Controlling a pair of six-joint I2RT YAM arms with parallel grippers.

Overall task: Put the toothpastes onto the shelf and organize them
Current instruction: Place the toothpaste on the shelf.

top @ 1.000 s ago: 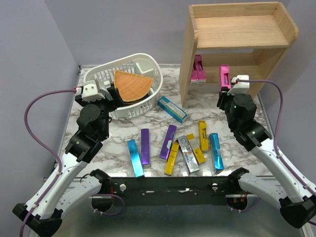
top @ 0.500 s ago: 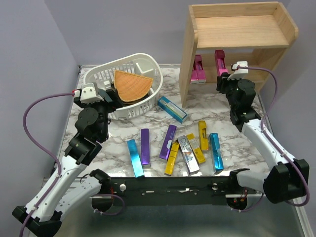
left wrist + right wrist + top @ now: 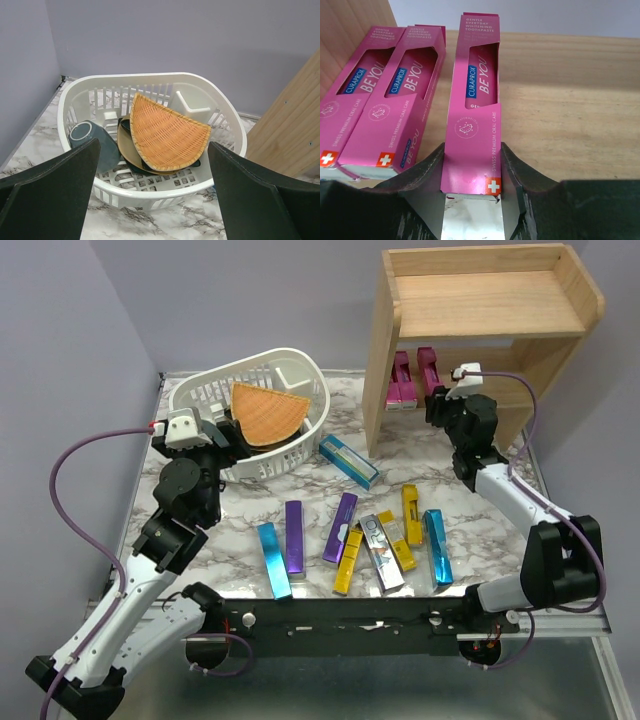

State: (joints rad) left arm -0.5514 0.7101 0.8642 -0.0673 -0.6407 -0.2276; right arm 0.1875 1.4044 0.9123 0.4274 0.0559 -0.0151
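Right end effector is clamped on the near end of a pink toothpaste carton. It's inside the lower tier of the shelf, pointing at the back wall. We can't tell if the carton rests on the board. Two more pink cartons lie touching side by side, just left of it with a small gap.

Left end effector has its fingers wide apart and holds nothing. It hangs at the near side of the white basket.

Loose toothpastes are on the desk:
- one blue carton beside the basket
- a near row of blue-silver, purple, yellow and silver ones
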